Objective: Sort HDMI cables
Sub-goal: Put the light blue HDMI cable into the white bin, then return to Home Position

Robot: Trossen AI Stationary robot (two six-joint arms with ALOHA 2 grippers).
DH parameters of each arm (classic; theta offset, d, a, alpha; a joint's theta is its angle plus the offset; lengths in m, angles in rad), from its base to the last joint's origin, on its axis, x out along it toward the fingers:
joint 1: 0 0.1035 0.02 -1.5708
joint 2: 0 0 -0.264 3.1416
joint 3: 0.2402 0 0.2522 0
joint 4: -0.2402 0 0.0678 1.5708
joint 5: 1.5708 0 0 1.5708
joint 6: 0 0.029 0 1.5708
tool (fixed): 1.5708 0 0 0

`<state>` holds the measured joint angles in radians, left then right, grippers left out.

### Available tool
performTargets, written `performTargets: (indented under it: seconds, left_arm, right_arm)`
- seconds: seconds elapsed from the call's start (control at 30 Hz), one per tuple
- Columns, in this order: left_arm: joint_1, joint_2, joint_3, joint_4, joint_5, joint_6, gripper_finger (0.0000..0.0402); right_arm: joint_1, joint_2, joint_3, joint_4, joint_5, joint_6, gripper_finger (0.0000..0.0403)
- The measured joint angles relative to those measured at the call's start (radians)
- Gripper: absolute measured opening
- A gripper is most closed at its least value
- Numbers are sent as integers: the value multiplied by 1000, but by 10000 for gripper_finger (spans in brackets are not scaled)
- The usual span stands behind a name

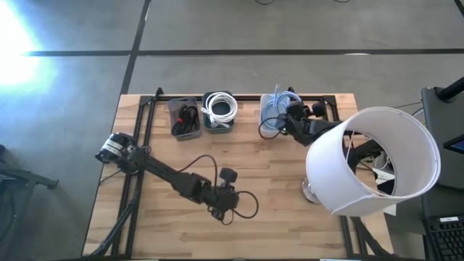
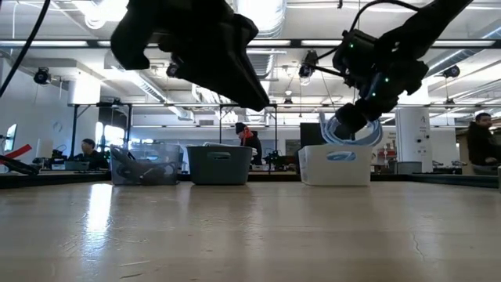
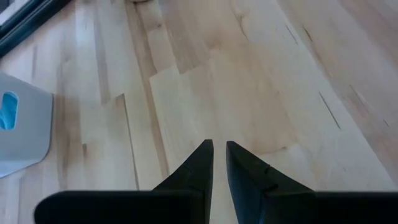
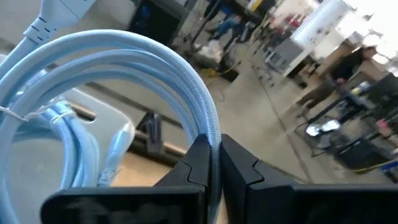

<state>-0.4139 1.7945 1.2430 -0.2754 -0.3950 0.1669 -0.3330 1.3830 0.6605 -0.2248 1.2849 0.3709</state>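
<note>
- Left gripper [image 3: 219, 149], nearly closed on nothing, hovers over bare pale wood planks of the table [image 1: 290, 217].
- A white lampshade [image 1: 373, 159] at three o'clock hides part of the right arm.
- Right gripper [image 4: 213, 149] pinches a braided light blue cable coil [image 4: 143, 62] above the white bin [image 2: 335, 164] at one o'clock.
- Black cables [image 1: 186, 118] and white cable [image 1: 220, 109] sit in neighbouring bins at twelve.

Three bins [image 1: 219, 123] side by side along table's [image 1: 290, 188] far edge

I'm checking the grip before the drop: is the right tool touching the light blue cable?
Touching. The right wrist view shows the right tool pinched shut on the light blue cable, which runs between its fingers.
</note>
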Motion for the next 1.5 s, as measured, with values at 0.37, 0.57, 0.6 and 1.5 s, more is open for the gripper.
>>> performTargets:
  seconds: [0.37, 0.57, 0.6, 1.5]
  left_arm:
    - [17, 0, -1, 7, 0, 46, 48]
    - [20, 0, -5, 6, 0, 47, 48]
    - [20, 0, -5, 6, 0, 47, 48]
    - [21, -2, -5, -3, 0, 9, 48]
  right_arm:
    - [-28, 0, -11, 52, -215, -96, 51]
    - [-30, 0, -12, 56, -220, -115, 71]
    - [-30, 0, -12, 56, -221, -117, 75]
    - [6, -106, -17, 48, -443, -275, 173]
